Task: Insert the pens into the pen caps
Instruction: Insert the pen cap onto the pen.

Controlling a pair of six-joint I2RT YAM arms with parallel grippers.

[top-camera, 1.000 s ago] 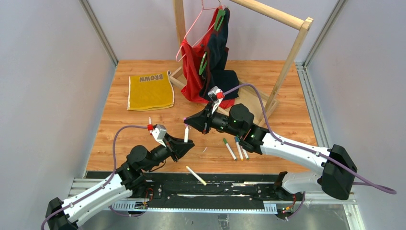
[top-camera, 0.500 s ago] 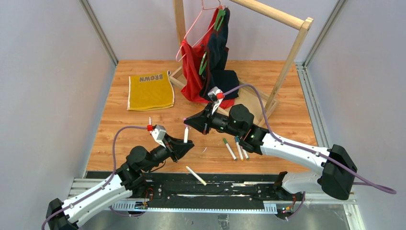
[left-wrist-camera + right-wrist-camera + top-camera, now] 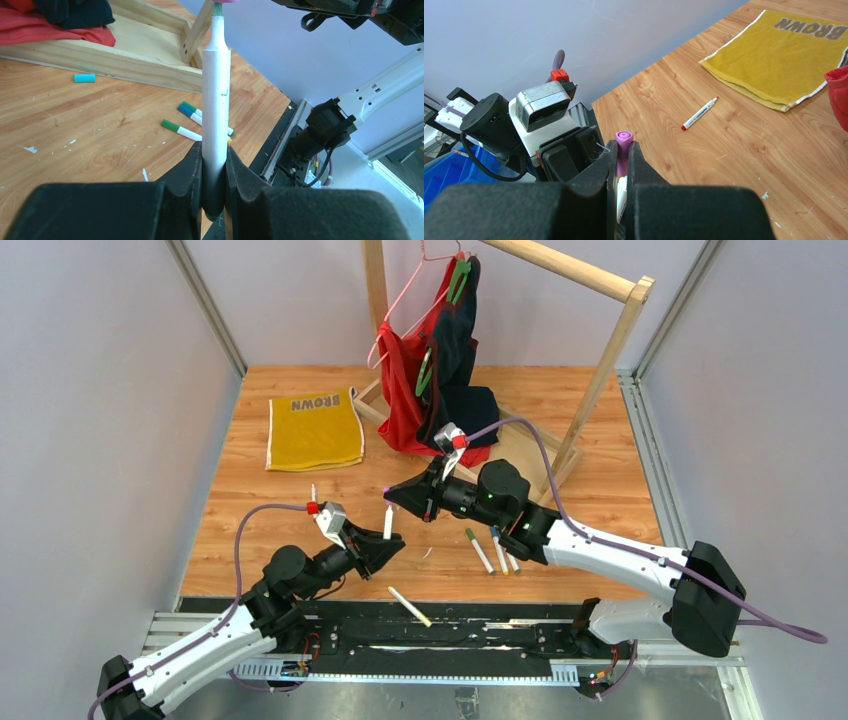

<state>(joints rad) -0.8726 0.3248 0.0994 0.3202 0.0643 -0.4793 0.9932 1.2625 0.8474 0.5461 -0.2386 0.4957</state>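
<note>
The left gripper [image 3: 214,167] clamps the light, stiff pen [image 3: 216,100] low on its barrel, while just above it the right gripper [image 3: 622,165] pinches the purple cap [image 3: 623,142], probably slippery.

one word can be read: "brown", in dark capital letters on the yellow cloth [image 3: 315,435] that lies flat on the desk [image 3: 260,510]. in the top external view it sits in the upper left part of the wooden surface, along the cloth's far edge, and the letters appear upside down. in the right wrist view the same word shows in the upper right corner of the frame, again upside down.
</note>
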